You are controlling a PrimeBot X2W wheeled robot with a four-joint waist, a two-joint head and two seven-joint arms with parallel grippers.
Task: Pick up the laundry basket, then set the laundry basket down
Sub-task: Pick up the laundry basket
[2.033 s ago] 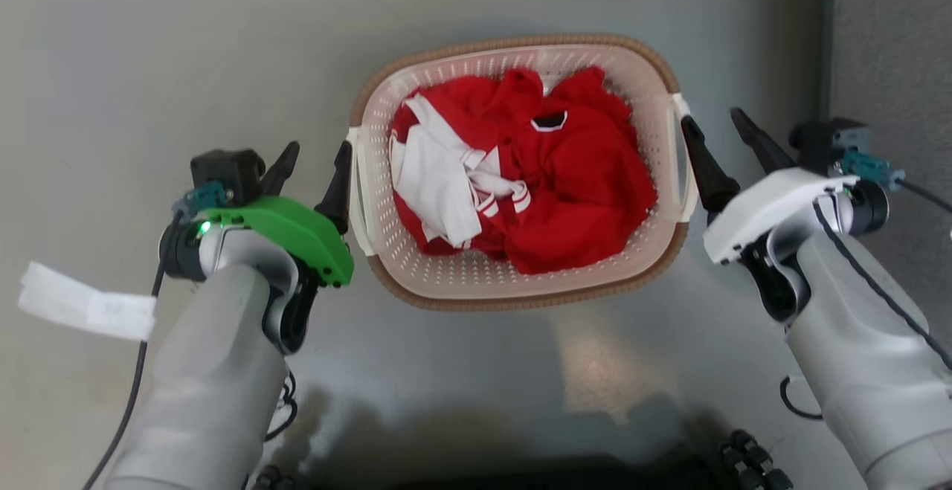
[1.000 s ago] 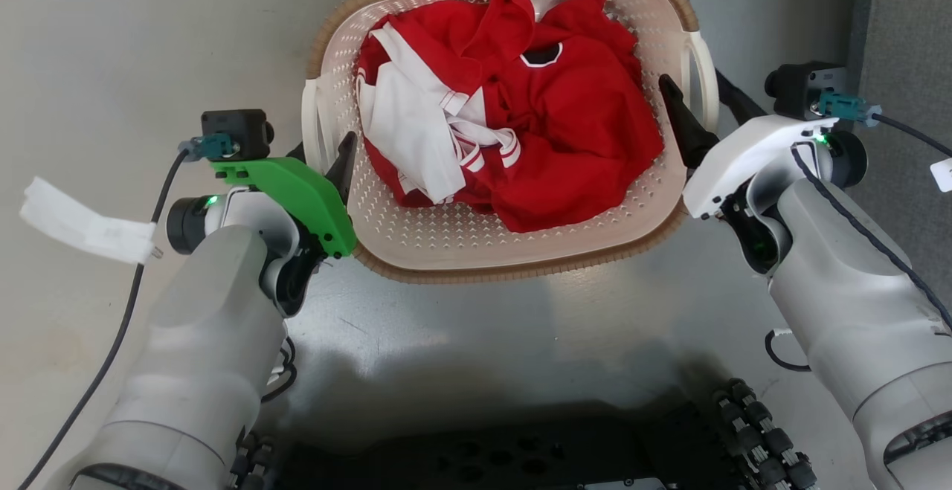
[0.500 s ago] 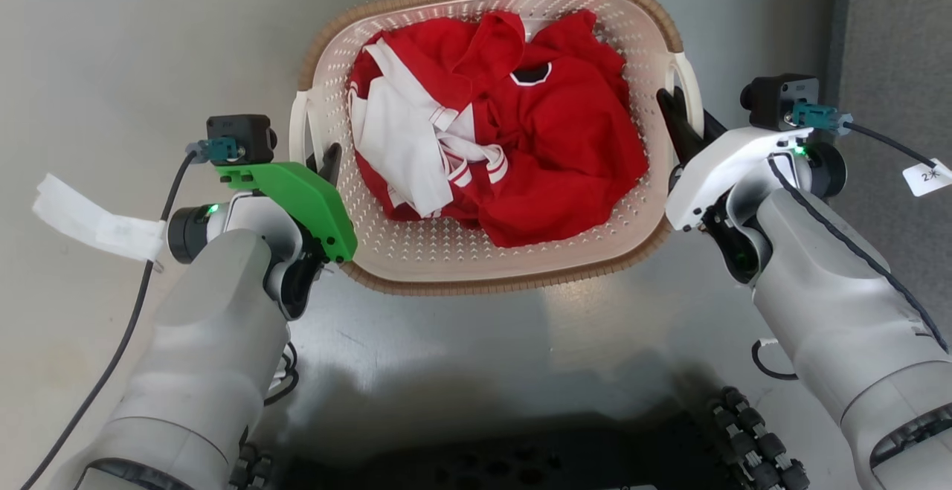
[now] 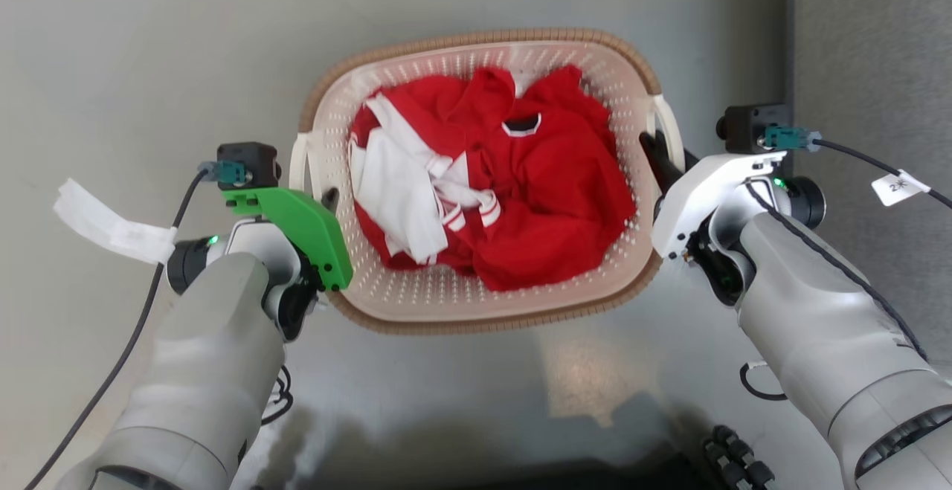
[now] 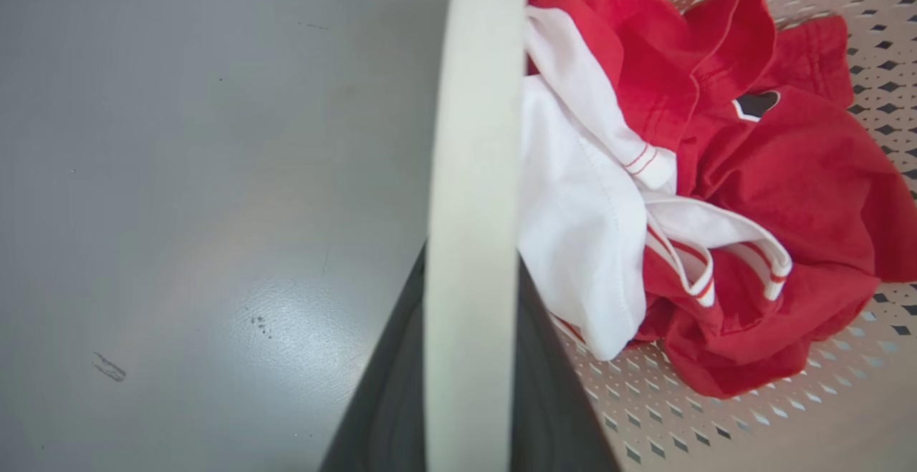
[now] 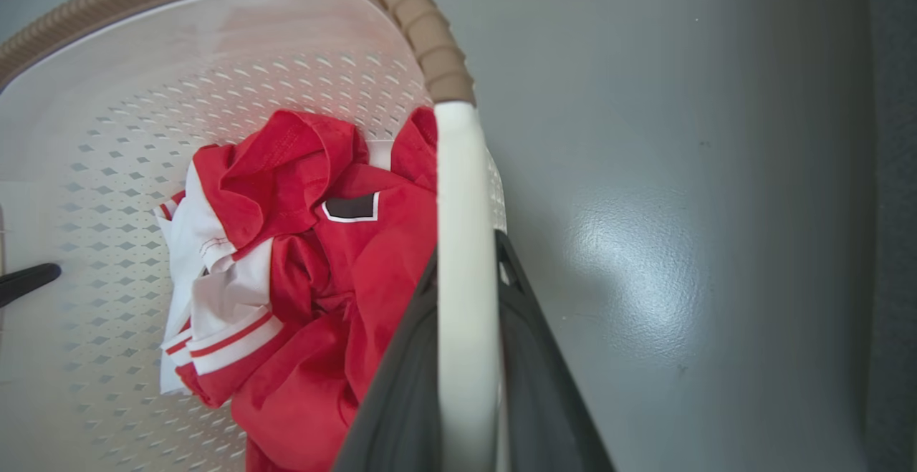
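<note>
Left tool [image 5: 469, 271], right tool [image 6: 466, 250] have clamped laundry basket [image 4: 476, 323].

— What does the right gripper [image 6: 467, 257] have?
— The laundry basket [image 6: 143, 85], by its white loop handle [image 6: 458, 171]. The handle runs straight up between the two dark fingers [image 6: 401, 400], one close against each side of it.
— And beyond the fingertips?
— The handle meets the brown woven-look rim [image 6: 423, 28], which curves off to the left.
— Left of the fingers?
— Red and white clothes [image 6: 358, 271], heaped inside against the perforated wall. Far left, across the basket, the tip of the left gripper's finger [image 6: 29, 280] pokes in.
— Right of them?
— Grey floor [image 6: 645, 207], with a darker strip [image 6: 892, 243] at the far right.
</note>
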